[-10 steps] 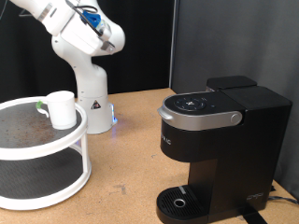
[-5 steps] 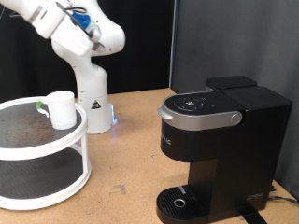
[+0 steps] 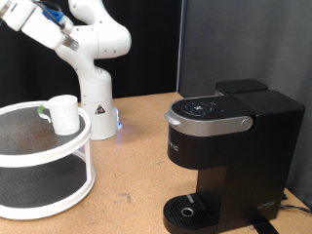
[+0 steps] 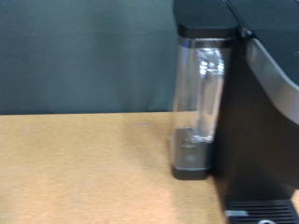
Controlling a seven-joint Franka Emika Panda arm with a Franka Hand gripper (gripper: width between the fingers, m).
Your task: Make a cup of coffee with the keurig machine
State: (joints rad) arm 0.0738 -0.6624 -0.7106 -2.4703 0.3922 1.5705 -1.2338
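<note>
You can't tell how the jaws stand; the gripper shows only small at the exterior view's top left. The cup waits on the white stand at left, well apart from the keurig machine, lid down, drip tray bare.

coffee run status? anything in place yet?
Nothing looks done. The cup sits on the top tier of the white stand, not on the keurig machine, whose drip tray is bare and lid is down. The gripper is out of the wrist view; the arm is raised at the exterior view's top left. Nothing visibly in hand. All steps remain.
</note>
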